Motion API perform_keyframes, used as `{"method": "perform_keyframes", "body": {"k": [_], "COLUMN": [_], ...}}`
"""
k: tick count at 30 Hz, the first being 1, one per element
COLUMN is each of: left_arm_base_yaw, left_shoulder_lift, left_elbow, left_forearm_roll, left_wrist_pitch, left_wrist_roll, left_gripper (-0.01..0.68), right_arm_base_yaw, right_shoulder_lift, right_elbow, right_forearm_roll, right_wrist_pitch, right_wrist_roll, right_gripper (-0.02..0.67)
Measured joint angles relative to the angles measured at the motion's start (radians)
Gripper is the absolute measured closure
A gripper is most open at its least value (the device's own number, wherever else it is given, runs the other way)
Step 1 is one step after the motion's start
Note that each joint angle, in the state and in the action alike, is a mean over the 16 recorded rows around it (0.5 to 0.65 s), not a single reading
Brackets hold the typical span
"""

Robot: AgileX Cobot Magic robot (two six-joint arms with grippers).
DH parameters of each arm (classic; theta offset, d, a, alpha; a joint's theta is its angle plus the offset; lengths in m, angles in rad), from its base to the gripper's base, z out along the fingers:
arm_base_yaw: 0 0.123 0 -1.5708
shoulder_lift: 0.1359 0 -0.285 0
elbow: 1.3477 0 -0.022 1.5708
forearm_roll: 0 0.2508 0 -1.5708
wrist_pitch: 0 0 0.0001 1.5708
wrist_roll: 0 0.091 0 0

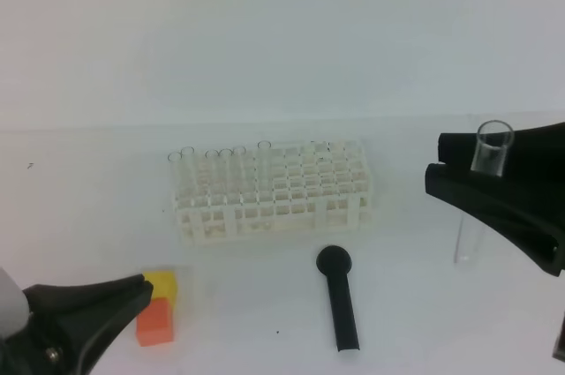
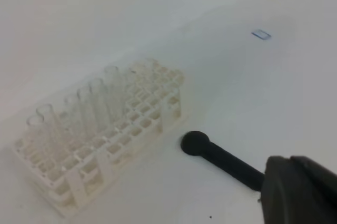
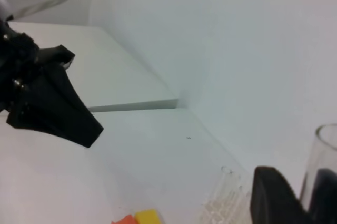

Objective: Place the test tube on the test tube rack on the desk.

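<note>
So right gripper has the test tube clamped upright, still needs moving left into the test tube rack; left gripper closed, empty.

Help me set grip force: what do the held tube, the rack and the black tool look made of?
Test tube: clear, colourless, probably glass; you see straight through it. Rack: white, matte, likely moulded plastic, an open grid. Black tool: dull black, perhaps rubber or plastic; cannot tell which.

Both hands matte black, wedge-shaped: left hand, right hand; possibly small screw on left
</note>
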Motion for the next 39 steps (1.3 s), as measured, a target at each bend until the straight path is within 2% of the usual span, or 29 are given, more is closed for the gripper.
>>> {"method": "perform_keyframes", "body": {"k": [7,29,39], "left_arm_base_yaw": [0.0,0.0,-0.002], "left_shoulder_lift": [0.003,0.003,-0.081], "left_elbow": [0.0,0.016,0.151], "left_forearm_roll": [-0.023,-0.05,-0.015], "left_wrist_pitch": [0.078,0.076,-0.095], "left_wrist_roll": [0.018,0.018,0.018], "left_gripper": [0.674,0.674,0.674], "right_arm_base_yaw": [0.0,0.0,0.0], "right_shoulder_lift": [0.0,0.0,0.0], "right_elbow": [0.0,0.0,0.0], "right_forearm_roll": [0.001,0.001,0.001], "right_wrist_pitch": [0.009,0.011,0.03], "right_wrist_roll": [0.001,0.027,0.089], "right_gripper": [0.53,0.53,0.53]}}
